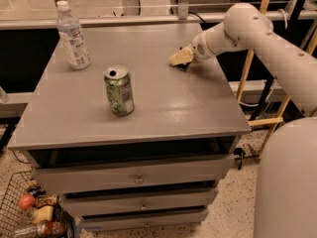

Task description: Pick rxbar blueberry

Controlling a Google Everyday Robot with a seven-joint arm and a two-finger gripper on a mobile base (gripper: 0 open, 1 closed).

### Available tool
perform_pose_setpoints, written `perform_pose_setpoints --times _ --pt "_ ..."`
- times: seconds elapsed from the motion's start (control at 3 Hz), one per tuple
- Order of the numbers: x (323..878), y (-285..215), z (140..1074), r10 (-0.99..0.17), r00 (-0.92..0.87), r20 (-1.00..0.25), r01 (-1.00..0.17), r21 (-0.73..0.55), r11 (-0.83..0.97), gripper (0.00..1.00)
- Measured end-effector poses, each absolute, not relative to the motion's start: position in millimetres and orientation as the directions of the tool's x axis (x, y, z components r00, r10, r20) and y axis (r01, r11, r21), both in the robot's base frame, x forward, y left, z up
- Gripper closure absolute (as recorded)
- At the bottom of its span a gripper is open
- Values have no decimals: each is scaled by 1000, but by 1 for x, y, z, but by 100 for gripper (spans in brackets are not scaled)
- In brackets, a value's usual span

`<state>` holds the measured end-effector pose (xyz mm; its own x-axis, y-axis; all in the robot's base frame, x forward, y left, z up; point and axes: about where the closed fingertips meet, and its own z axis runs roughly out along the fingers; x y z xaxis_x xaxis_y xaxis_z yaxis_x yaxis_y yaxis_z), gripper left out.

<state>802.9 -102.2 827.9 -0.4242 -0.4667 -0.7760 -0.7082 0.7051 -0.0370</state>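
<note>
My gripper [179, 58] is down at the grey table's [163, 108] far right part, at the end of the white arm [247, 26] that reaches in from the right. It rests on or just above the tabletop. I cannot make out the rxbar blueberry for sure; only a small dark patch lies right under the gripper, and I cannot tell what it is. A green drink can [119, 90] stands upright in the table's middle left, well apart from the gripper. A clear plastic bottle [72, 34] stands upright at the far left corner.
The table has drawers [138, 178] below its front edge. A wire basket [29, 217] with food items sits on the floor at the lower left. Wooden poles [252, 58] stand to the right of the table. My white body [287, 182] fills the lower right.
</note>
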Motion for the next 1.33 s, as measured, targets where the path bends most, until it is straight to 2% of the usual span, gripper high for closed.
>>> perform_pose_setpoints --times 0.67,1.33 --pt "803 -102 828 -467 -424 -776 -708 -37 705 100" --pt "798 -81 944 -457 -134 -879 -794 -181 580 100"
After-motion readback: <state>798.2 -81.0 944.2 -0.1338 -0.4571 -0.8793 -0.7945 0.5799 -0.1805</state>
